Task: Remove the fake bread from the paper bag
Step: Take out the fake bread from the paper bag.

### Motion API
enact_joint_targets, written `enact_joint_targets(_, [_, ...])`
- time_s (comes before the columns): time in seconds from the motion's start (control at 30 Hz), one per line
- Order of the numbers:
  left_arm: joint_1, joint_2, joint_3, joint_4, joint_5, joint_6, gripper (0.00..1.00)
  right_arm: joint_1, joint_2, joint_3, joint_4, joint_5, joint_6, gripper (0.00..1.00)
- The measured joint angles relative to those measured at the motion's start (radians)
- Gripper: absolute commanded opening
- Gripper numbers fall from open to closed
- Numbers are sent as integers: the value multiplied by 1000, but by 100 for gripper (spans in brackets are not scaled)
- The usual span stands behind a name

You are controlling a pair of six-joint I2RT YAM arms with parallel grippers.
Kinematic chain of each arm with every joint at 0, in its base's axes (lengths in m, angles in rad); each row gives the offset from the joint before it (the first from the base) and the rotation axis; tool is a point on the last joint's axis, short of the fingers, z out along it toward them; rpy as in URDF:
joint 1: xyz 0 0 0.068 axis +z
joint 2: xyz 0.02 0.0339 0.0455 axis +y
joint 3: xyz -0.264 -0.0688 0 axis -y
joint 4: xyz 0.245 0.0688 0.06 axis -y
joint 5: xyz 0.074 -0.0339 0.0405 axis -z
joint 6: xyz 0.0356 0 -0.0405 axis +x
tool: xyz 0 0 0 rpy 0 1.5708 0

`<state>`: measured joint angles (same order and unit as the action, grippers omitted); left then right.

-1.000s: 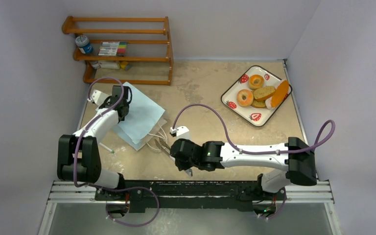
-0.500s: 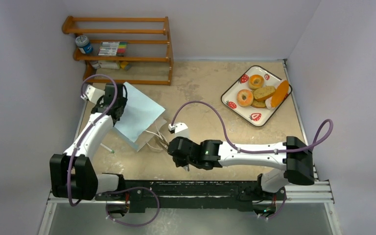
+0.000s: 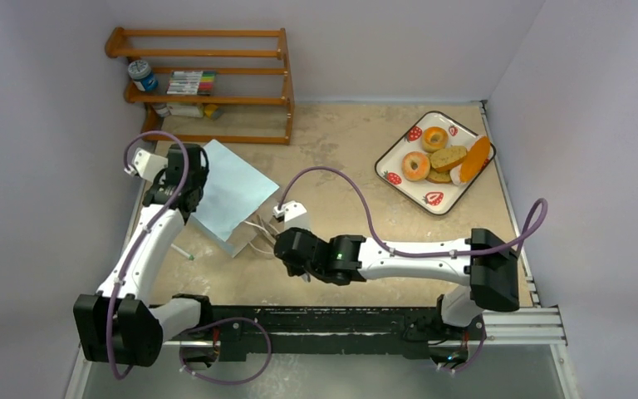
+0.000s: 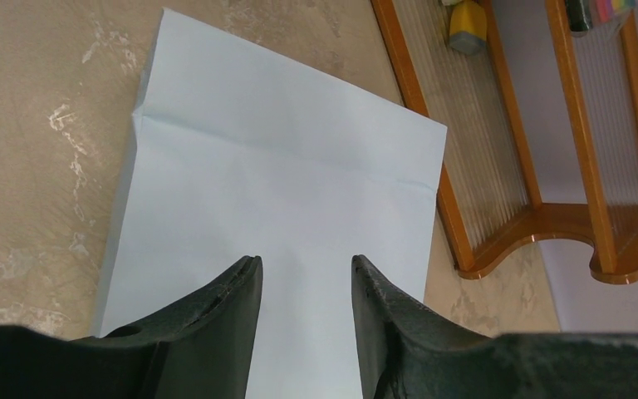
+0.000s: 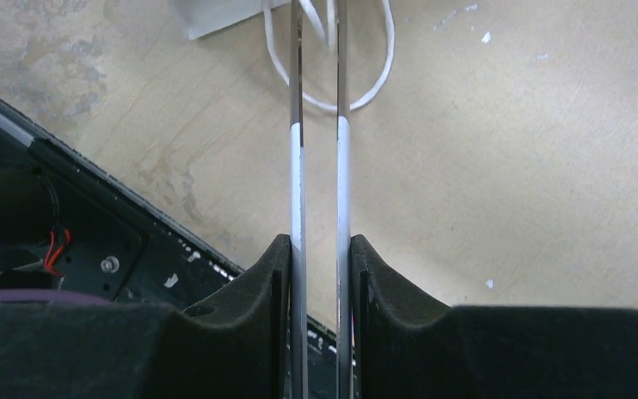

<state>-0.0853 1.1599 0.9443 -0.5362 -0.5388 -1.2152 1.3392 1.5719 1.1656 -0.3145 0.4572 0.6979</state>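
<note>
Shelving of orange-brown wood (image 3: 208, 83) stands at the far left corner of the tan mottled table (image 3: 341, 141), with a small jar and coloured pens on its boards. Just in front of it the left gripper (image 4: 303, 278) hangs over the left end of the pale blue paper bag (image 3: 234, 187). Its two dark jaws stand apart, and the blue paper shows in the gap between them. The bag lies flat on the table, and its white cord handles (image 5: 357, 79) spread out from the end nearer to the right arm. The right gripper (image 3: 281, 246) is close beside these handles. Its padded jaws press on what looks like thin metal tongs (image 5: 297, 166), whose two blades reach forward over the cord loops. Well apart, at the far right, the fake bread (image 3: 447, 158) rests on a white square tray with strawberry pattern (image 3: 434, 199): two orange bagel rings (image 3: 416, 165), tan-brown slices, and a long orange baguette (image 3: 475, 156) at the right side.
</note>
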Motion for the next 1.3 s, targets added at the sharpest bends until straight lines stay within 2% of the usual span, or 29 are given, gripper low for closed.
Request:
enact_joint_targets(0.3, [0,-100,0,-69,7,-4,43,-47,70,37,73,1,-72,26])
enact_joint_targets(0.8, [0,-240,-90,-156,113,-3,44,-55,75,33,87,9,-62,27])
enact_joint_targets(1.1, [0,-287,-90,-190,148,6,44,-43,-41,-97,61,19,8,27])
enact_joint_targets(1.3, [0,-290,-90,-195,162,6,44,24,-77,-113,31,25,75,27])
